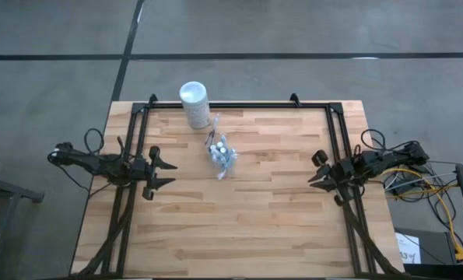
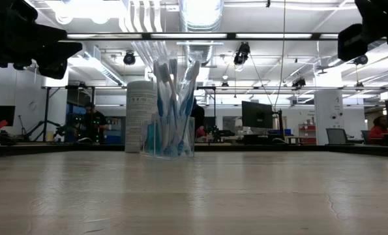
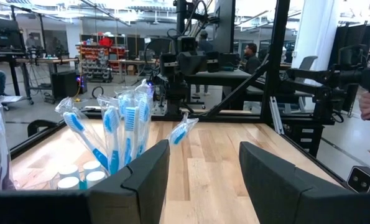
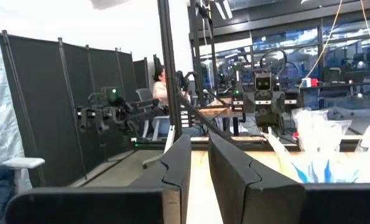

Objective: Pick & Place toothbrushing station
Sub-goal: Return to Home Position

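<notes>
Left gripper (image 1: 167, 173) half open, empty, over left part of table (image 1: 239, 225); right gripper (image 1: 317, 180) almost closed, thin gap between fingers, empty, over right part. Holder (image 1: 222, 158) upright at back-centre, between the arms, well apart from both grippers, near cylinder (image 1: 194, 105) but apart from it in high view. For homing: pull each arm straight back and up, no sweep toward centre, wrists level, slow finish. No need to touch finger settings, nothing to release. Holder judged light and top-heavy with brushes (image 2: 171, 98) sticking well above rim, so no bumping the table on the way out. Count: 1 holder, 1 cylinder, 2 grippers. Brushes: at least four blue-and-white heads in left wrist view, exact number lost in overlap. Round white caps (image 3: 79, 180) low in holder: four clear.
</notes>
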